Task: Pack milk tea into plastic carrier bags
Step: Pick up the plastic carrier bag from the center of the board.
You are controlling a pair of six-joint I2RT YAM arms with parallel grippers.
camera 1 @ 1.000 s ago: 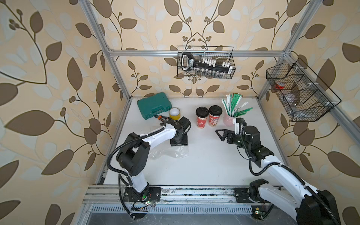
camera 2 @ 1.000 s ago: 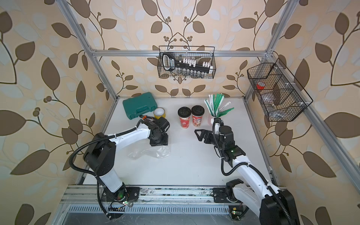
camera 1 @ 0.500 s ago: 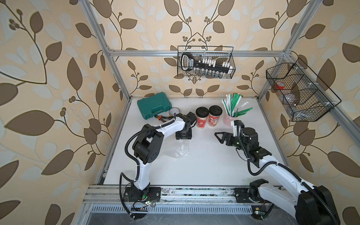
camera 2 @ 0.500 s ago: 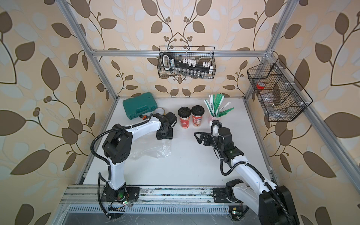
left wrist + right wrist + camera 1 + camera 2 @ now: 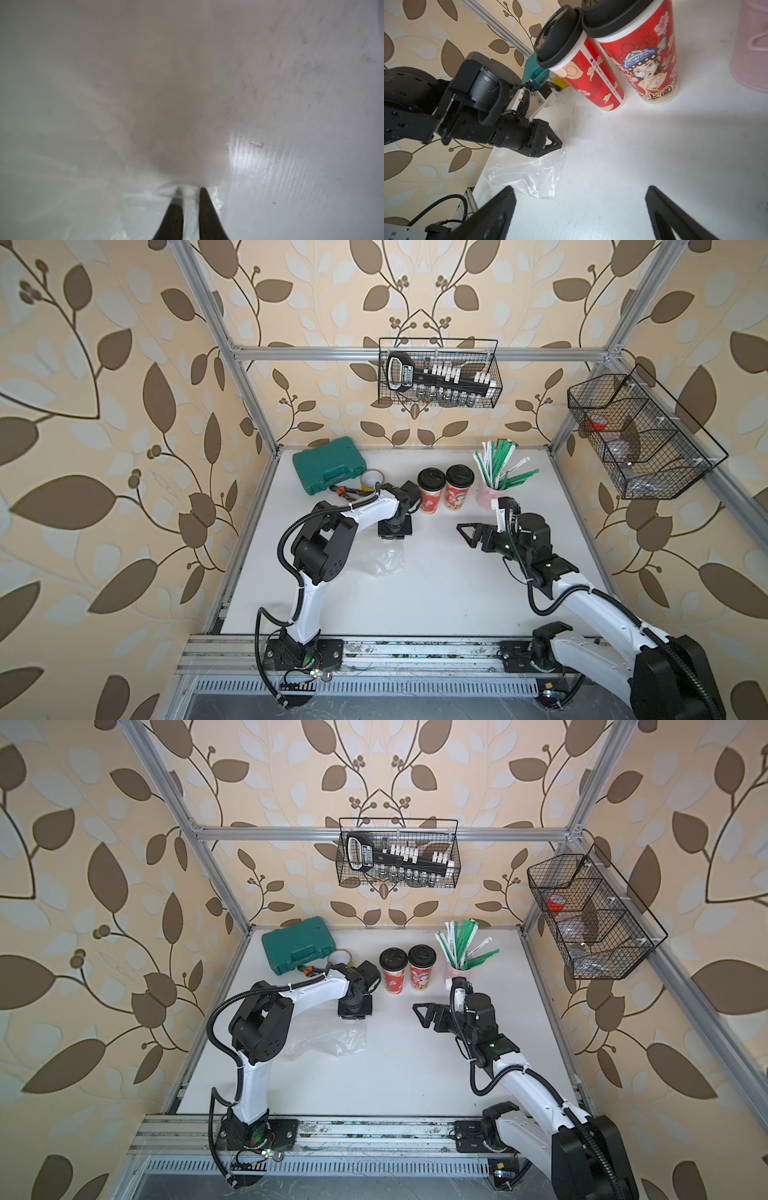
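Plastic bag [image 5: 390, 563] near two lidded cups [image 5: 429, 502]

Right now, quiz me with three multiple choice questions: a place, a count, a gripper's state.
1. Where is the pink straw cup?
A. Tipped over at the front edge
B. Upright beside the red cups
C. Lifted by an arm
2. How many red cups stand on the table?
A. One
B. Two
C. Three
3. The left gripper is:
A. Wide open
B. Shut on a lid
C. Shut on the plastic bag
Answers: 1 B, both top views show it upright next to them. 2 B, two stand side by side. 3 C, the left wrist view shows film pinched between its jaws.
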